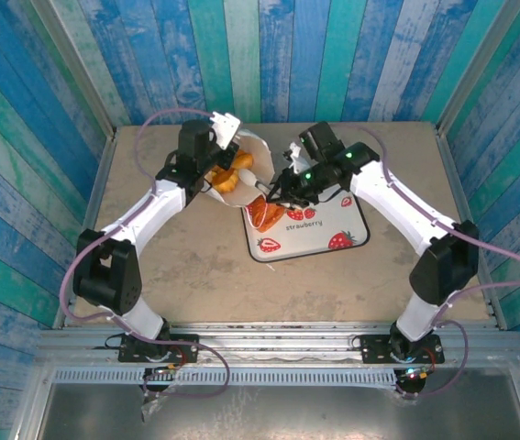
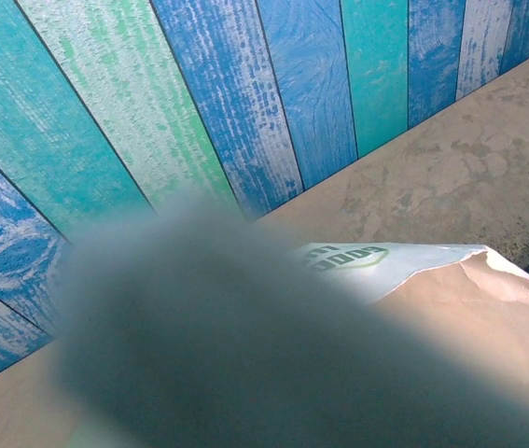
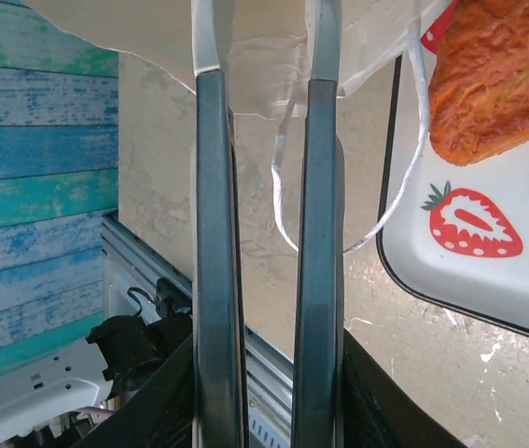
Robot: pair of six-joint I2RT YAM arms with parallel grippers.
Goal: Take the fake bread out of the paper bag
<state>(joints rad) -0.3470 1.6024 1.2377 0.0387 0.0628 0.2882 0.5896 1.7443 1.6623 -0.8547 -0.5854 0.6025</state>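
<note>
right tool (image 1: 265, 189) at the paper bag (image 1: 256, 147) 's open mouth

The place is a robotics lab test cell, a staged set rather than a lived-in room. A white-and-black left arm (image 1: 145, 215) and right arm (image 1: 397, 202) are bolted to an aluminium rail (image 1: 278, 341) at the near edge of a beige stone-look table (image 1: 195, 284). Loose cables (image 1: 65, 284) loop along them, and weathered blue and teal plank walls (image 1: 269, 55) box in the table on three sides.
</note>
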